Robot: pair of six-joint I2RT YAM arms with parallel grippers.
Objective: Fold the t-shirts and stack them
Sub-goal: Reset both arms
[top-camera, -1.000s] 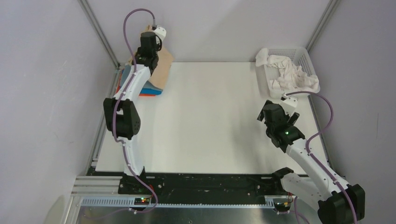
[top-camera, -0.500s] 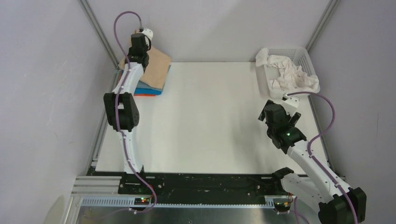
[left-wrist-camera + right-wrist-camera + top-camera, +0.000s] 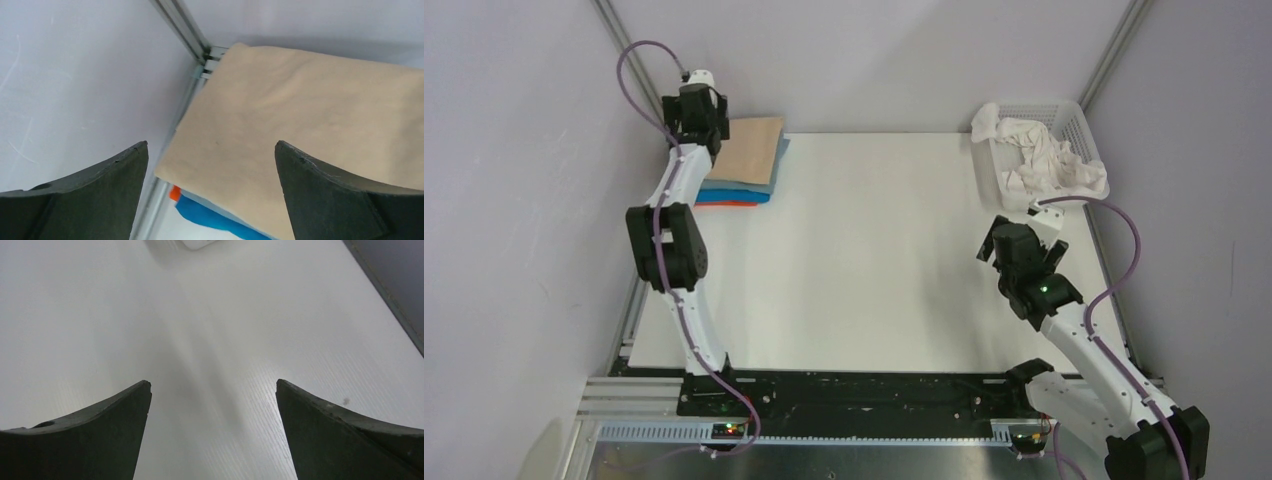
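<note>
Claws gape empty: left claw [image 3: 211, 145] stretched over tan t-shirt [image 3: 310, 125] at far corner, right claw [image 3: 212, 382] above table [image 3: 225, 315].

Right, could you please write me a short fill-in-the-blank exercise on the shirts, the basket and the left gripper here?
The top t-shirt of the stack is ____ in colour.
The basket holds crumpled ____ cloth.
The left gripper hovers above the stack with its jaws ____.
Missing words: tan; white; open.
</note>
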